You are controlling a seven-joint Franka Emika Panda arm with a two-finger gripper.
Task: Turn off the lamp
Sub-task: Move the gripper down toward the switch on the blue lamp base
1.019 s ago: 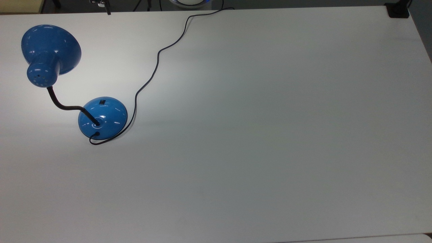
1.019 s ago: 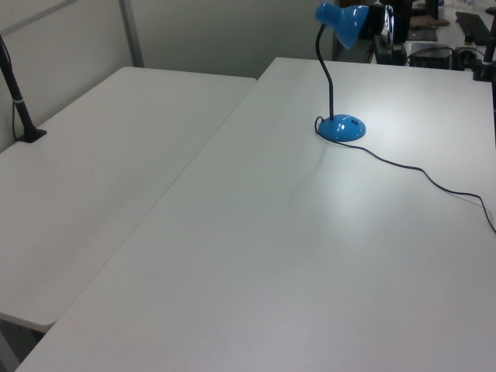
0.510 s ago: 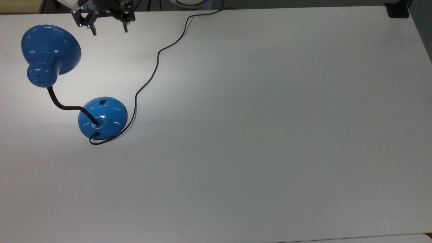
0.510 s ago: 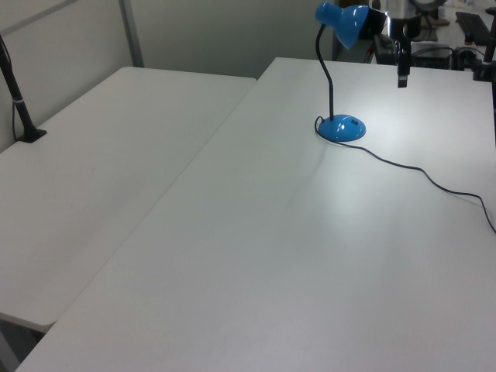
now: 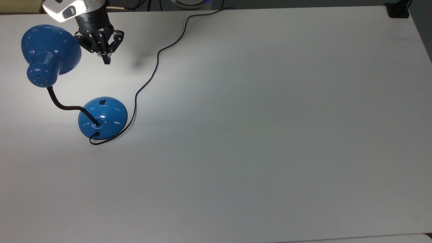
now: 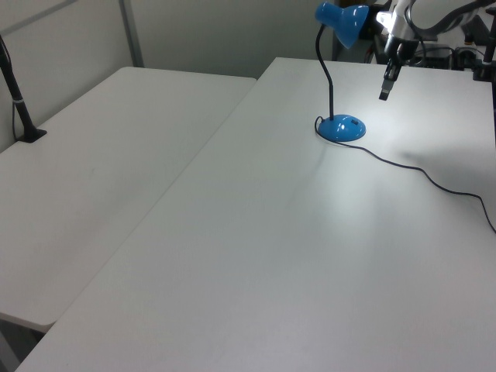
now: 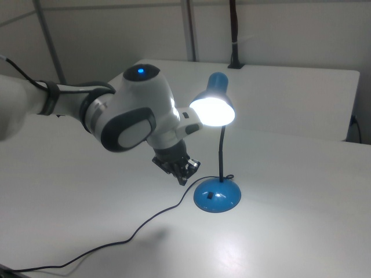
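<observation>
The blue lamp stands at the top view's left, its cone shade [image 5: 50, 49] on a black bendy neck [image 5: 64, 106] over the round base [image 5: 103, 118]. A small black switch [image 5: 102, 101] sits on the base's upper edge. The bulb glows bright under the shade [image 7: 211, 110] in the right view. My gripper [image 5: 106, 60] hangs in the air just right of the shade and well above the base in the top view, fingers shut on nothing. In the left view my gripper [image 6: 384, 87] hovers right of the base [image 6: 341, 128].
The lamp's black cord [image 5: 155, 67] loops from the base up to the far edge of the white table [image 5: 270, 135]. A black clamp [image 5: 397, 10] sits on the top right corner. A second table [image 6: 93, 155] with a black post [image 6: 19, 108] adjoins in the left view.
My gripper has come in from the table's far edge toward the lamp base, and its fingers have gone from spread apart to shut. The lamp has not moved.
</observation>
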